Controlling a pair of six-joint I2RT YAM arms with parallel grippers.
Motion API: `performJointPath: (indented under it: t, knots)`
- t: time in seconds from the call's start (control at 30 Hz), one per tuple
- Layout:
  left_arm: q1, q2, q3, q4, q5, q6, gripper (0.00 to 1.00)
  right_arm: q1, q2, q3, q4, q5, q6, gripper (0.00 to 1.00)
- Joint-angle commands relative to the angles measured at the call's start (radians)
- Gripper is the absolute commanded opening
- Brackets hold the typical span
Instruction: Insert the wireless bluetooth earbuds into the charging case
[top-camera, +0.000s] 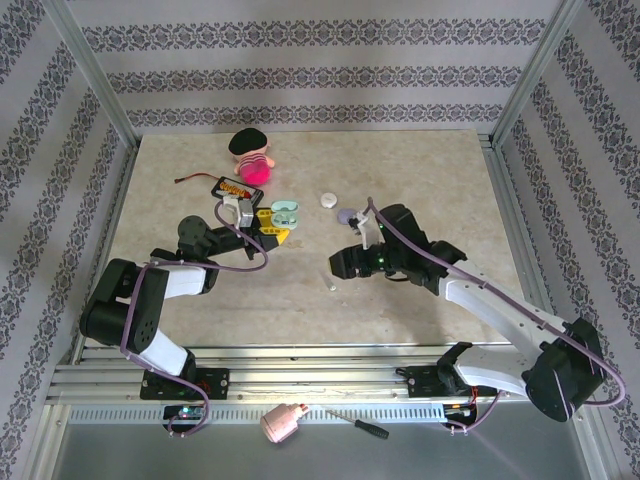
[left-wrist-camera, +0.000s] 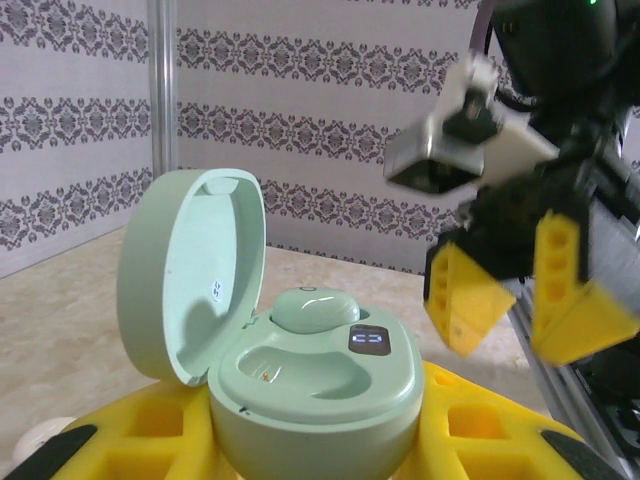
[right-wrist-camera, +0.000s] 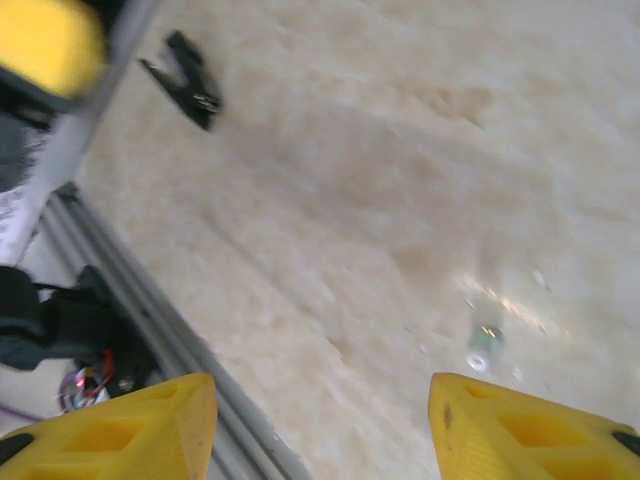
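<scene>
Left jaws are clamped on the open mint charging case (left-wrist-camera: 320, 400), right jaws stand apart with nothing in them. One green earbud (left-wrist-camera: 308, 308) sits in its socket and the other socket looks bare. A tiny pale bit (right-wrist-camera: 485, 345), maybe a bud, lies on the tabletop (right-wrist-camera: 400, 150) just ahead. Something that small could skid or flip if the pinch lands off-centre

Left gripper (top-camera: 271, 226): is clamped on the charging case (left-wrist-camera: 315, 400), with the arm folded behind it.
Right gripper (right-wrist-camera: 320, 400): is spread open, tilted downward.
</scene>
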Motion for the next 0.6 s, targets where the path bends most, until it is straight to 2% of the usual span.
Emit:
performJointPath:
  t: [0.0, 0.3, 0.57]
  knots:
    - [0.016, -0.017, -0.010, 0.052, -0.023, 0.032, 0.23, -0.007, 0.065, -0.039, 0.050, 0.106, 0.112, 0.53]
    - [0.028, -0.031, -0.028, 0.052, -0.025, 0.034, 0.23, 0.090, 0.374, 0.041, 0.023, 0.163, 0.167, 0.39]
    - [0.029, -0.046, -0.031, 0.052, -0.022, 0.034, 0.23, 0.097, 0.474, 0.059, 0.014, 0.230, 0.186, 0.25]
